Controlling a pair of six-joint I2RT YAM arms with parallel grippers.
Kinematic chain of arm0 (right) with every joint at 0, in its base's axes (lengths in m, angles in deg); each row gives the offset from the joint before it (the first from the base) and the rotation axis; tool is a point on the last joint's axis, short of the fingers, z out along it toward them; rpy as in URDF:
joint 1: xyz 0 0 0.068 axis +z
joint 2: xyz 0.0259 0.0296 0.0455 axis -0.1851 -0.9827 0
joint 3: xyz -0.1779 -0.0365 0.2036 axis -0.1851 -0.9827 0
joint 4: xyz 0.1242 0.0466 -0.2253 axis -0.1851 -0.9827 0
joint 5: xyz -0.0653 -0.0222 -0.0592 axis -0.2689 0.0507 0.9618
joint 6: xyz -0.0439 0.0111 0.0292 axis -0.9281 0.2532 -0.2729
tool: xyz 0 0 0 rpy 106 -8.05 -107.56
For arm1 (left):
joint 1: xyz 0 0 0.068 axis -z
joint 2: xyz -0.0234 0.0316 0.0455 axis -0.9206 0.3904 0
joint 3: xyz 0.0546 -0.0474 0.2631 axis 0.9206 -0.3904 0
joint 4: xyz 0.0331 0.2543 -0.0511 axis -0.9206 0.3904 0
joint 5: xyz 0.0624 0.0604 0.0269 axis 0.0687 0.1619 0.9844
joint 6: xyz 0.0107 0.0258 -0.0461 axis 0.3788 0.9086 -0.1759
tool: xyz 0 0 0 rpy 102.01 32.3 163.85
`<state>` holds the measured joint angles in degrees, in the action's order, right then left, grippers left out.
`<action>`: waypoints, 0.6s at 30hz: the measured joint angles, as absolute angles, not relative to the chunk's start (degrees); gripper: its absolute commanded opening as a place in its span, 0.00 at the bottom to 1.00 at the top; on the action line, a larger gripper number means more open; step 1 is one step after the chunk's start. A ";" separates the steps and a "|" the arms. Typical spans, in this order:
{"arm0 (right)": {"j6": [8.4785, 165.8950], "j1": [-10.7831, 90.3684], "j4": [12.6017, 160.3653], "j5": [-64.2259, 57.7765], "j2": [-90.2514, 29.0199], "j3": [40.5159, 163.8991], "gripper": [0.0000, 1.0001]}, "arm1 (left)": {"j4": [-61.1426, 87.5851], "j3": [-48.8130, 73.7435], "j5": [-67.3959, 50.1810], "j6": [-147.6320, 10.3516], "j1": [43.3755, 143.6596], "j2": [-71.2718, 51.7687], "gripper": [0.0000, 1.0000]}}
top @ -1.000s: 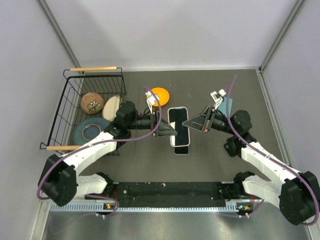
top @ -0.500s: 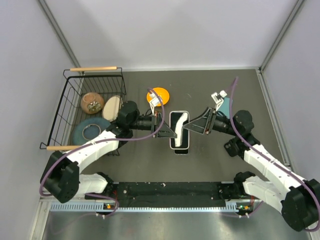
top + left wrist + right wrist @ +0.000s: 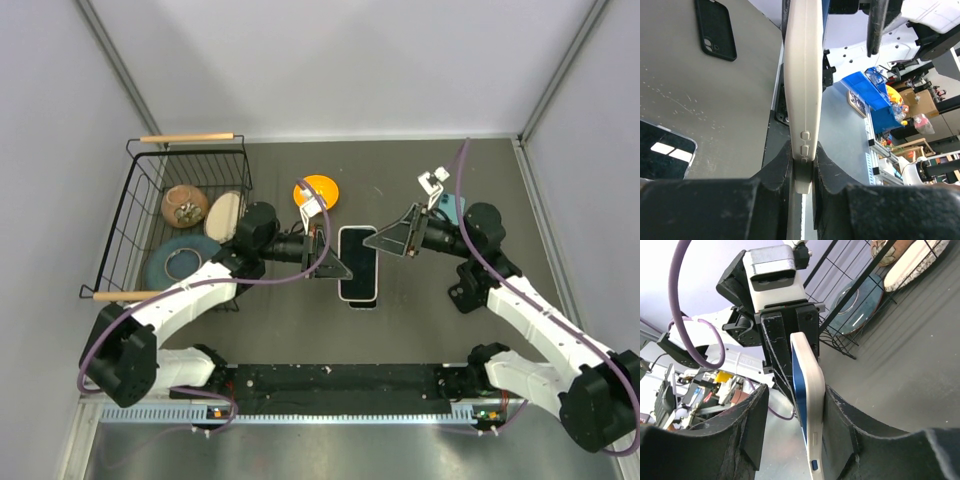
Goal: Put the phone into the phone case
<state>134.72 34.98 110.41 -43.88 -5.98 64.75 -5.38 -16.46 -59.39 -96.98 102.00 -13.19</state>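
Noting my left gripper (image 3: pixel 802 150) clenched on white-rimmed phone (image 3: pixel 802 75); black-screened phone (image 3: pixel 662 150) lies apart on table (image 3: pixel 715 100) beside it; right gripper (image 3: pixel 795 390) closing on the white-rimmed one.

Three phones: one white-rimmed phone (image 3: pixel 801 75) between the left fingers (image 3: pixel 775 170) and the right fingers (image 3: pixel 752 430), one glossy black phone (image 3: pixel 665 157) on the tabletop (image 3: pixel 715 110) close by the left fingers, and one teal phone (image 3: pixel 452 208) back behind the right fingers. One black phone case (image 3: pixel 715 27) lies beyond the left fingers. One orange disc (image 3: pixel 322 185) sits beside them. One wire basket (image 3: pixel 150 200), well behind the left fingers, has two wooden handles (image 3: pixel 187 137) and three dishes: brown bowl (image 3: pixel 185 205), beige oval dish (image 3: pixel 224 213), blue-grey plate (image 3: pixel 180 262). Four fingers, two per arm.
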 measured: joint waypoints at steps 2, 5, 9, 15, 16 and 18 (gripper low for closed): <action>134.37 34.98 109.78 -43.90 -6.88 65.38 0.34 | -3.40 -16.04 -59.22 -95.67 102.00 -13.39 0.00; 133.52 34.96 109.41 -43.68 -7.44 65.49 0.08 | -1.14 -15.32 -59.02 -93.97 102.00 -13.46 0.00; 129.71 34.87 108.07 -43.61 -7.44 65.84 0.00 | 3.51 -13.86 -58.15 -92.50 102.24 -14.22 0.00; 119.86 34.92 98.08 -41.67 -6.26 69.64 0.07 | 11.60 -10.56 -54.63 -87.87 102.72 -14.29 0.00; 118.81 34.94 97.01 -41.52 -5.98 70.10 0.18 | 11.99 -10.32 -54.50 -87.37 102.79 -14.29 0.00; 117.08 34.98 95.07 -41.23 -5.39 70.71 0.27 | 12.58 -9.88 -54.28 -86.53 103.03 -14.29 0.00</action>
<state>117.08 34.98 95.07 -41.23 -5.39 70.71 12.58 -9.88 -54.28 -86.53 103.03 -14.29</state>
